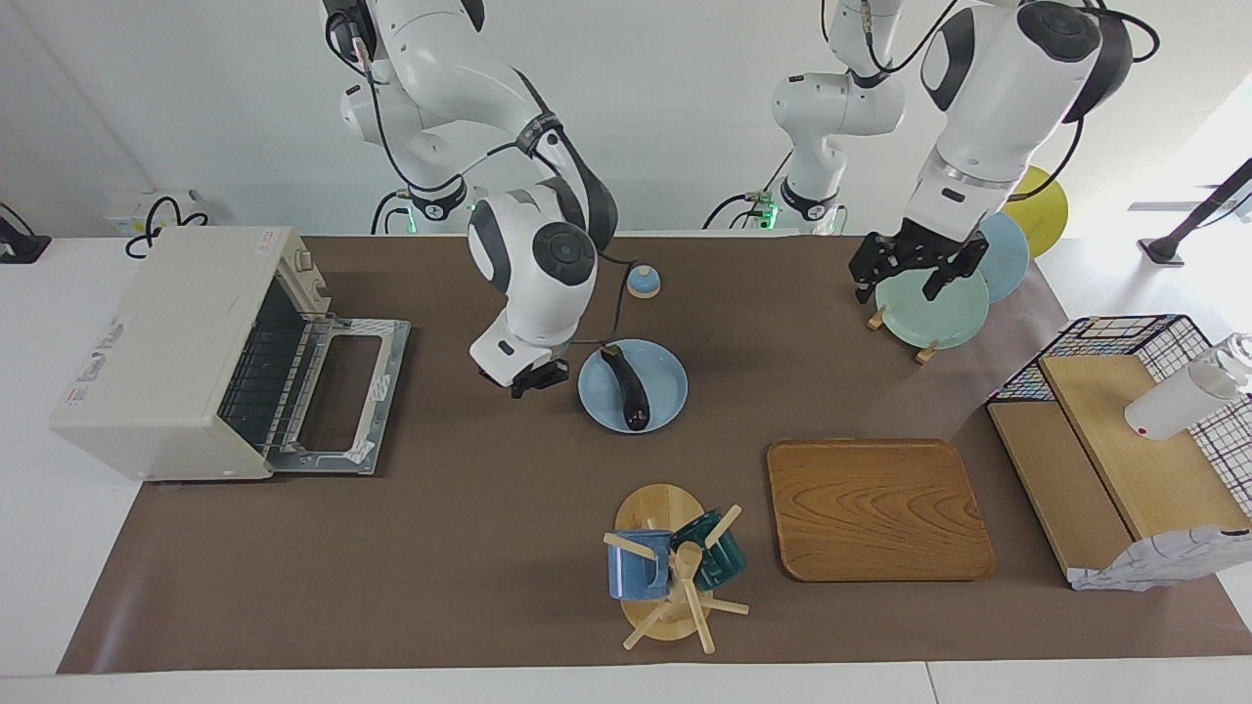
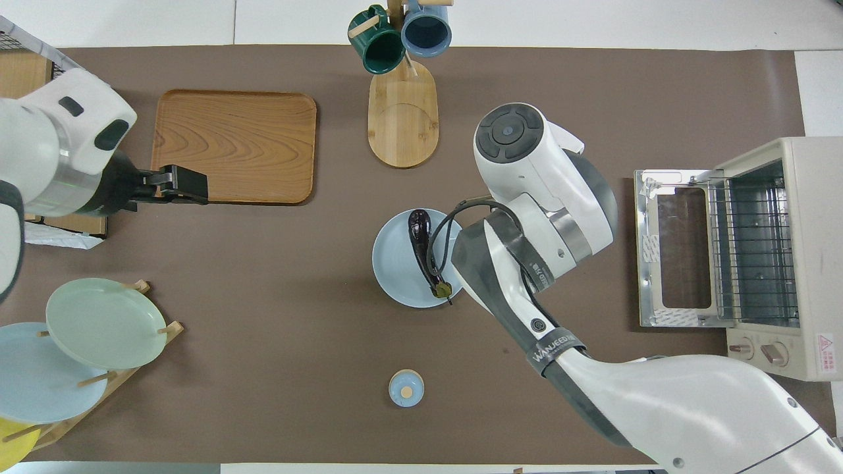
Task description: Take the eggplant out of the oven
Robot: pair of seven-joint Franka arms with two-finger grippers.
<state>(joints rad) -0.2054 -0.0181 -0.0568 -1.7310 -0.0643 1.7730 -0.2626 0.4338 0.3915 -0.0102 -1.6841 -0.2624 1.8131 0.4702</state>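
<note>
eggplant (image 1: pixel 627 388) on blue plate (image 1: pixel 665 372) (right gripper (image 1: pixel 538 378) beside, perhaps apart)

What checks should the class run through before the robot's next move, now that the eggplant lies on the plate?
1. Eggplant out of the oven: ok, it lies on the blue plate.
2. Oven door open: ok, folded flat.
3. Oven rack bare: ok.
4. Right gripper let go of the eggplant: ok, it is beside the plate.
5. Right gripper's fingers: cannot tell.
6. Left gripper out of the way: ok, waiting over the edge of the wooden tray.
</note>
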